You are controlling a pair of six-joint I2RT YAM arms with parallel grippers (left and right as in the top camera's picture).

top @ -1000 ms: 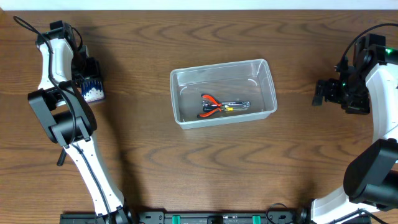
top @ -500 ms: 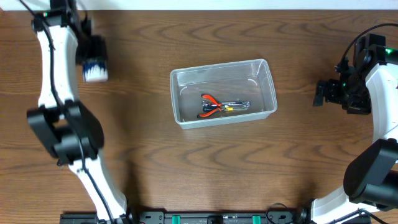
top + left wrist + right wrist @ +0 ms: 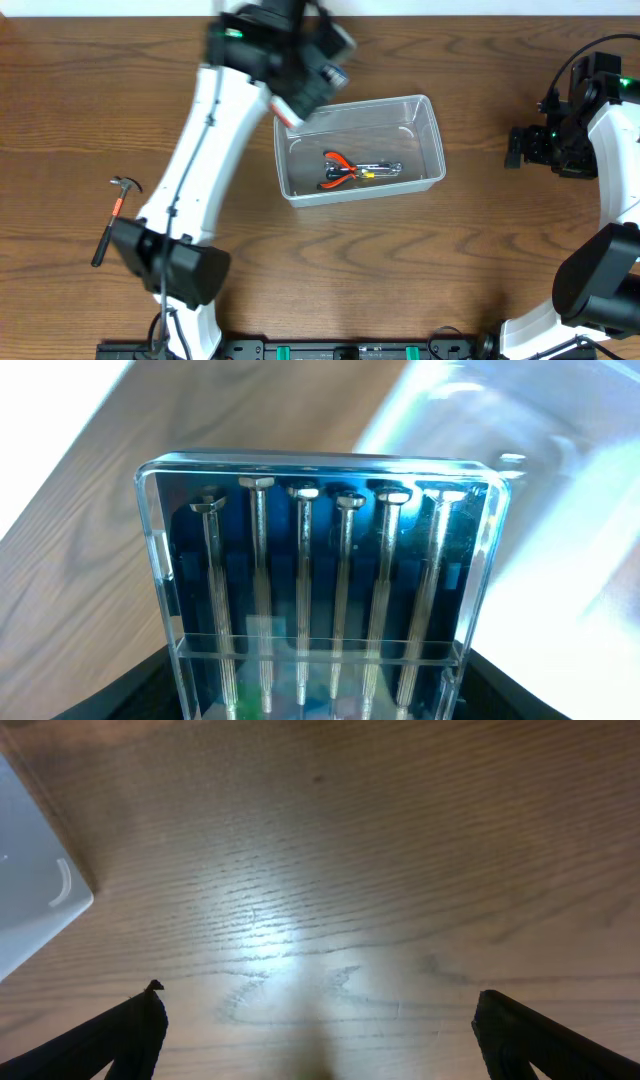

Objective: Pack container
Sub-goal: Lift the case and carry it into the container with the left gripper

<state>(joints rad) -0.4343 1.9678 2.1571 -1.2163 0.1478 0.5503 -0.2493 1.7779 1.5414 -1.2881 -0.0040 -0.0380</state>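
Overhead, the screwdriver case [image 3: 320, 590], clamped by the left gripper [image 3: 305, 90], has been swung to the container's [image 3: 380, 103] ten-o'clock corner, apparently for release; the right gripper [image 3: 320, 1040] is held open.

The table [image 3: 450, 250] is patterned in brown wood grain with darker wavy lines. The container [image 3: 355, 107] is seen as clear, colourless plastic. Inside it, pliers [image 3: 340, 168] are marked by red-orange handles, and a second tool [image 3: 380, 170] by silver, black and a touch of yellow. The hammer [image 3: 108, 220] is coloured orange and black. The bit case [image 3: 320, 590] is shown clear over deep blue, with silver bits. The left arm [image 3: 200, 150] and right arm [image 3: 615, 140] are finished in white with black joints.
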